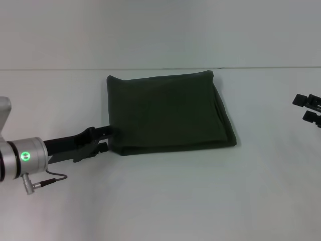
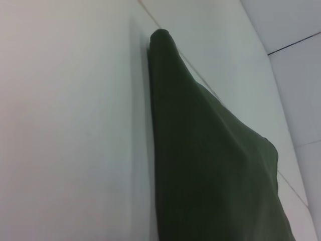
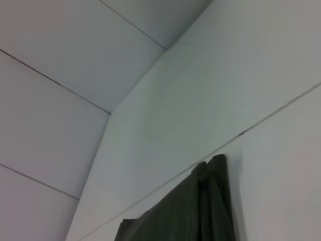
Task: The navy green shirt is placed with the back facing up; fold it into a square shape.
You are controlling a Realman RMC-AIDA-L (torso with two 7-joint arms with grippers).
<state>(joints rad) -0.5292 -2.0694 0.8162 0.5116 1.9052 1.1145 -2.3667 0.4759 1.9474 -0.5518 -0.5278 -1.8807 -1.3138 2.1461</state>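
The shirt (image 1: 168,113) lay mid-counter, already folded roughly square. The left hand (image 1: 106,139) sat right at its near-left corner, touching the edge; couldn't tell its grip. The right hand (image 1: 311,110) idled well off the opposite side, looking open.

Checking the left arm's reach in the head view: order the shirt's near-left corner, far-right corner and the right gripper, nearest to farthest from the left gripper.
1. Near-left corner of the navy green shirt, right at the left gripper.
2. Far-right corner, across the fold.
3. Right gripper, at the right edge.
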